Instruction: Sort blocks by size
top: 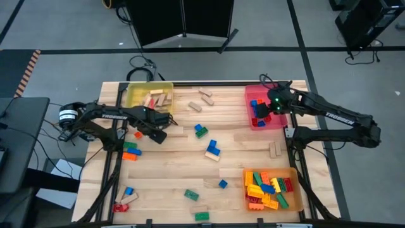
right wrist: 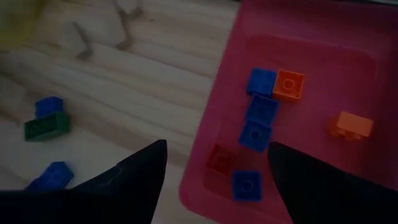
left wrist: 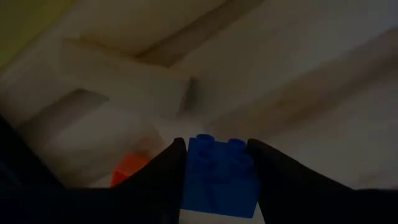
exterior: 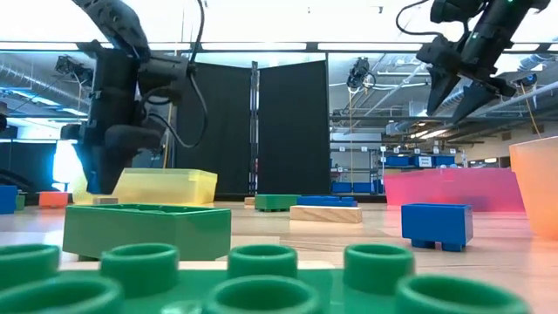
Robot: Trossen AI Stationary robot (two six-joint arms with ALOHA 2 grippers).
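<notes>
A wooden table (top: 240, 161) is seen from above, scattered with small toy blocks and three translucent trays. The left pincer (left wrist: 214, 163) is low over the table's left side, just beside the yellow tray (top: 136, 95), and its two dark fingers are closed narrowly on a small blue studded brick (left wrist: 221, 180); an orange brick (left wrist: 127, 171) lies on the table right next to it. The yellow tray holds tan wooden blocks (top: 157, 98). The right pincer (right wrist: 214, 162) hangs raised above the red tray (top: 248, 101) at the table's far right, its fingers spread wide and holding nothing. Inside the red tray lie several small blue bricks (right wrist: 258, 118), two orange ones (right wrist: 289, 84) and two red ones (right wrist: 221, 158). The orange tray (top: 294, 174) at the near right is filled with larger yellow, orange, red, green and blue bricks. Loose blocks remain on the table: blue and green bricks (top: 201, 130) near the middle, more tan wooden pieces (top: 205, 95) toward the far edge, and a few bricks at the near left corner.
</notes>
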